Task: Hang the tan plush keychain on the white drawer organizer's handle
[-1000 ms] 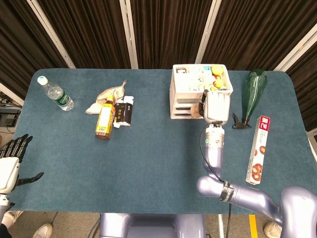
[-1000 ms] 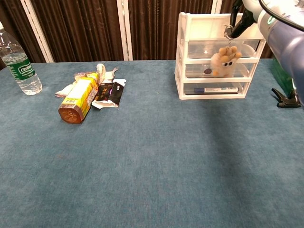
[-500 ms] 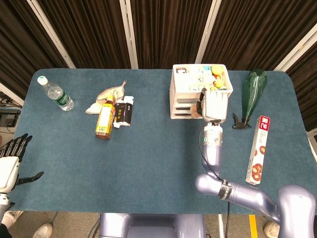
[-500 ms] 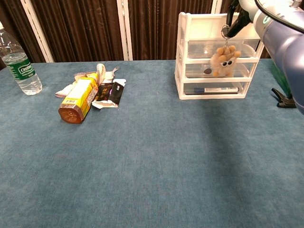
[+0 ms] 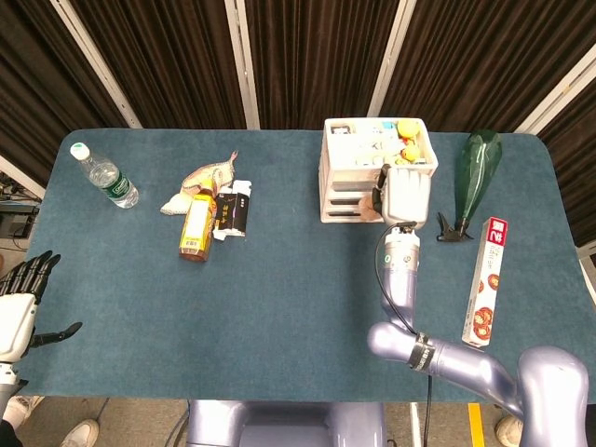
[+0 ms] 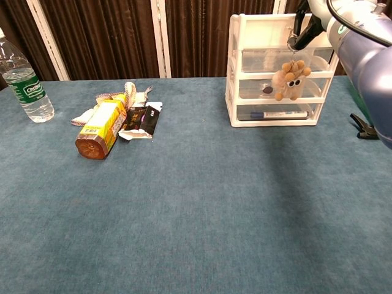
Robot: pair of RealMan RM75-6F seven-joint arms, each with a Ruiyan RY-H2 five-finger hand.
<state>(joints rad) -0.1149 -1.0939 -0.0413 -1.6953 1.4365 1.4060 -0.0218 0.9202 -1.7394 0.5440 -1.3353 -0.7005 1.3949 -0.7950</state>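
The white drawer organizer point(image 6: 234, 73) stands at the back right of the table, seen from above in the head view point(image 5: 340, 186). The tan plush keychain point(image 6: 291, 78) dangles in front of its upper drawers. My right hand point(image 6: 304, 29) pinches the keychain's ring at the top of the organizer's front. In the head view my right hand point(image 5: 407, 194) covers the organizer's front edge and partly hides the plush. My left hand point(image 5: 20, 303) hangs off the table's near left corner with its fingers apart, holding nothing.
A water bottle point(image 5: 104, 175) stands at the far left. A yellow bottle point(image 6: 101, 127), dark snack packets point(image 6: 142, 118) and a cloth pouch point(image 5: 207, 173) lie left of centre. A green spray bottle point(image 5: 475, 177) and a long wrap box point(image 5: 486, 279) lie right of the organizer.
My right hand has stayed nearly still, holding the plush against the organizer's front; the plush swings slightly. My left hand has not moved.
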